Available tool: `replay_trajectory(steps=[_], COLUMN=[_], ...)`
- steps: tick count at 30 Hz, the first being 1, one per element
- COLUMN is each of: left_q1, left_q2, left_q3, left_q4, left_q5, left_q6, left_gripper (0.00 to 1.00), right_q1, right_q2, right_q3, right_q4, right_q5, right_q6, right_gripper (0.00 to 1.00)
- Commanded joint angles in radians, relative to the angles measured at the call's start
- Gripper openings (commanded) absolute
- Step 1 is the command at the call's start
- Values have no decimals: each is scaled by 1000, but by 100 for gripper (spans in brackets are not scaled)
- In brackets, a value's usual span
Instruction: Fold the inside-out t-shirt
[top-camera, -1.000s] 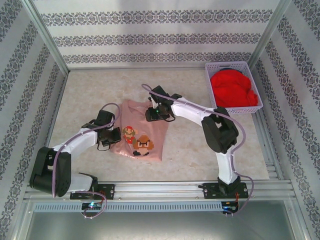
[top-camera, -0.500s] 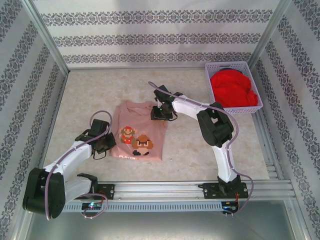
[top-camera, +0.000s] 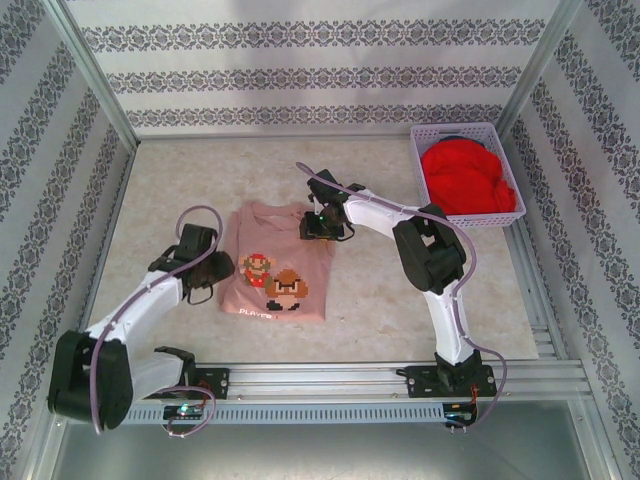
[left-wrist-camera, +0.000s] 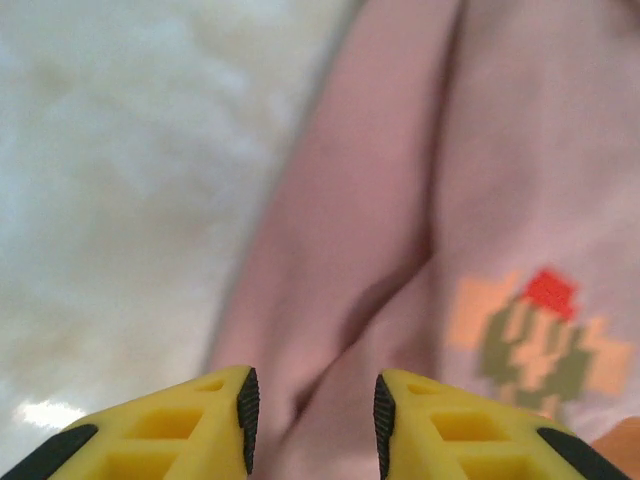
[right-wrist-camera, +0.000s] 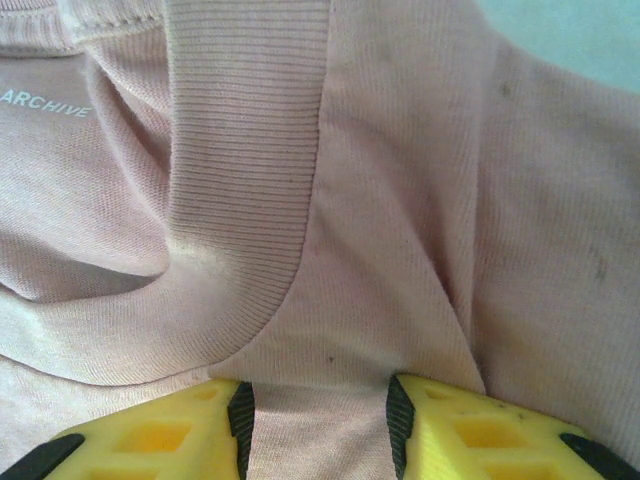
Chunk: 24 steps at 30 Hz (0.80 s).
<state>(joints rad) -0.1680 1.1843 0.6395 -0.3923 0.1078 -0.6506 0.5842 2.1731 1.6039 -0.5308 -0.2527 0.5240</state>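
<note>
Presently: left gripper (left-wrist-camera: 312, 405), jaws partly apart, empty, over t-shirt (top-camera: 278, 250) edge; right gripper (right-wrist-camera: 318, 418), jaws likewise apart, at collar (right-wrist-camera: 240, 200). Legible: "ARCHIVE" inside neck; "PLAYER" by hem.

Left hand (left-wrist-camera: 312, 410): two yellow fingers (left-wrist-camera: 215, 425) with black inner pads, at the bottom edge, standing apart with cloth showing in the gap.
Salmon-pink t-shirt (left-wrist-camera: 380, 200): fills the middle and right, with a soft raised fold running up from the gap.
Pixel-figure print (left-wrist-camera: 535, 335): red, tan and olive, blurred, on the shirt at right.
Worktop (left-wrist-camera: 120, 180): pale and mottled, bare at left.
</note>
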Motion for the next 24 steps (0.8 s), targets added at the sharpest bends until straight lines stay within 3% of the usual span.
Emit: replay_trajectory(steps=[1, 7, 12, 18, 24], left_q1=[13, 12, 25, 102, 114], left_q2=[109, 293, 358, 246, 264], left_q3=[73, 147, 181, 133, 108], left_q4=[97, 123, 117, 51, 70], left_q5=[99, 176, 181, 14, 27], left_q6=[51, 92, 115, 120, 114], left_gripper=[37, 28, 0, 0, 0], right_q1=[-11, -11, -11, -12, -14], right_q2=[23, 21, 28, 24, 22], right_q3=[13, 14, 26, 46, 81], right_q4=[-29, -31, -35, -54, -55], right_q5=[5, 6, 6, 20, -13], right_q6=[-16, -21, -22, -41, -69], right_gripper=[44, 43, 44, 45, 48])
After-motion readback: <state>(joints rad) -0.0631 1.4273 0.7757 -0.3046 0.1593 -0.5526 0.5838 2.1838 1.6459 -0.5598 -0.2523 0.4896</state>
